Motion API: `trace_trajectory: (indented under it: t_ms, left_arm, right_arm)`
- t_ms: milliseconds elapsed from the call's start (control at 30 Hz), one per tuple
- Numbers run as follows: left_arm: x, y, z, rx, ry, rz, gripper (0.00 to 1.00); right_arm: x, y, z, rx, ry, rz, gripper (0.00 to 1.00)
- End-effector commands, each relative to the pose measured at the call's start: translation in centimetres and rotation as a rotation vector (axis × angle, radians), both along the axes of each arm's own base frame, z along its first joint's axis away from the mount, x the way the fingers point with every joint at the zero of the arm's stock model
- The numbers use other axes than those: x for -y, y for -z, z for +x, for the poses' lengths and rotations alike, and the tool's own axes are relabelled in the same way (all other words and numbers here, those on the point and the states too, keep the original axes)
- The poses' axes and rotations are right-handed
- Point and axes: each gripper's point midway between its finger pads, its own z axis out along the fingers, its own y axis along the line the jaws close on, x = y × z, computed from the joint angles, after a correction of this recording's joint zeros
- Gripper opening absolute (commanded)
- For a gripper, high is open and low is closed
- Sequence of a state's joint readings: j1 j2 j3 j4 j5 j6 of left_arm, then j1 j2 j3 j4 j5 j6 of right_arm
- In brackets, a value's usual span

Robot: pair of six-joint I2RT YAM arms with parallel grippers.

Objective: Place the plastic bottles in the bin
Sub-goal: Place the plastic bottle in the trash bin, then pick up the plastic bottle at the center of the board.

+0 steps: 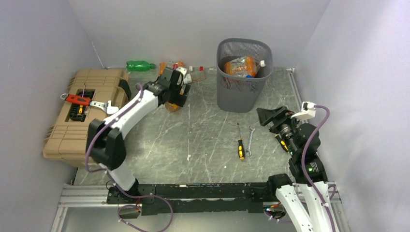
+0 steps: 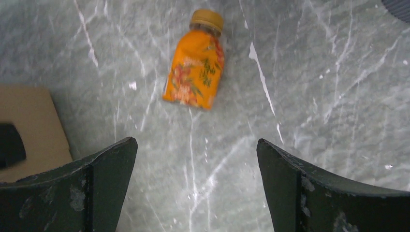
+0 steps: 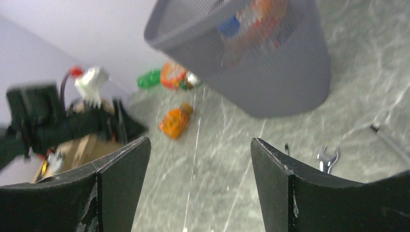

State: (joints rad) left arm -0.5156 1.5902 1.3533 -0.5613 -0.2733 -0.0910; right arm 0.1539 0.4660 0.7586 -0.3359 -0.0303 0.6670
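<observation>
The dark grey mesh bin (image 1: 240, 95) stands at the back right with orange and clear bottles (image 1: 241, 66) inside; it also shows in the right wrist view (image 3: 270, 72). An orange bottle (image 1: 172, 107) lies on the table under my left gripper (image 1: 179, 96). In the left wrist view that bottle (image 2: 196, 67) lies ahead of the open, empty left gripper (image 2: 196, 145). A green bottle (image 1: 139, 65) and a few other bottles (image 1: 175, 65) lie along the back wall. My right gripper (image 1: 270, 116) hangs right of the bin, open and empty (image 3: 199, 142).
A tan toolbox (image 1: 84, 121) with a red tool (image 1: 77, 99) on it stands at the left. A black-and-orange screwdriver (image 1: 240, 145) and a wrench (image 1: 250, 140) lie in front of the bin. White walls close in the back and sides.
</observation>
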Motion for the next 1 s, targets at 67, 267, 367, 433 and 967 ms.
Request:
trace_trajectory:
  t_ms: [67, 267, 367, 433, 967]
  left_arm:
    - [1.2, 2.2, 3.9, -0.153, 0.231, 0.092, 1.0]
    - [0.0, 5.7, 6.5, -0.216, 0.251, 0.147, 0.99]
    - [-0.1, 7.4, 7.4, -0.242, 0.264, 0.145, 1.0]
    - [0.0, 8.3, 7.6, -0.269, 0.267, 0.145, 0.99]
    - [-0.9, 12.7, 8.2, -0.311, 0.197, 0.121, 0.75]
  right_arm:
    - [-2.8, 1.8, -3.2, -0.047, -0.158, 0.04, 0.8]
    - [-3.6, 2.6, -4.5, -0.059, -0.209, 0.044, 0.79]
    - [-4.3, 2.8, -4.6, -0.057, -0.245, 0.061, 0.79]
    - [-4.5, 2.7, -4.6, -0.056, -0.253, 0.065, 0.79]
    - [-4.5, 3.3, -4.5, -0.068, -0.252, 0.051, 0.79]
